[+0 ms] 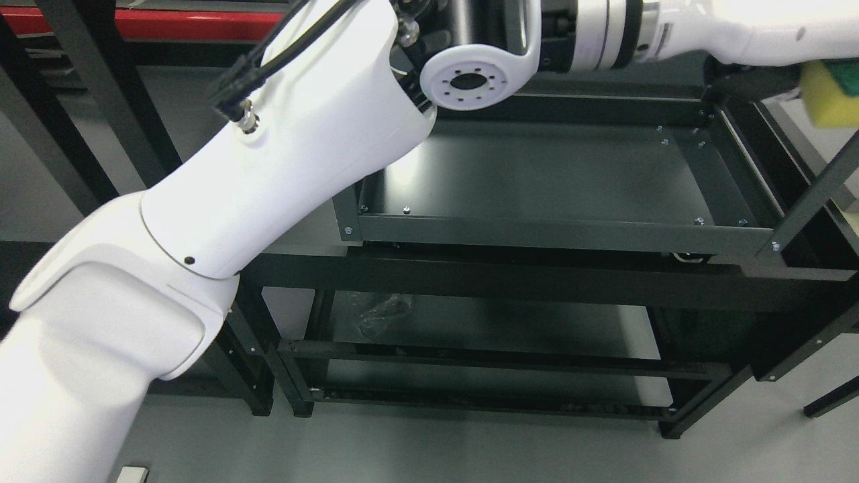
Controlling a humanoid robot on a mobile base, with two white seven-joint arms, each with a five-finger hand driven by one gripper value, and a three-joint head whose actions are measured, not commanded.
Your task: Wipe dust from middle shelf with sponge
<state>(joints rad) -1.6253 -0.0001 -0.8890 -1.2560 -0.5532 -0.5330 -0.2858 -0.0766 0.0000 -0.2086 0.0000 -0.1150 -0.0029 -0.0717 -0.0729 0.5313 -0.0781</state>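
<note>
My left arm (221, 201) rises from the lower left, bends at a round white elbow joint (476, 77) and runs along the top edge to the right. Its hand (798, 84) shows only as a dark shape under the white wrist at the upper right. It is closed on a yellow sponge with a green top (832, 94), which the right edge cuts off. The sponge hangs in the air above and beyond the right rail of the dark middle shelf (557, 231). Nothing lies on the shelf's flat tray.
A lower shelf (496, 365) of the same black rack holds a crumpled clear plastic bag (382, 312). Black uprights stand at the far left and at the right (815, 194). A red beam (201, 23) crosses the top left. Grey floor lies below.
</note>
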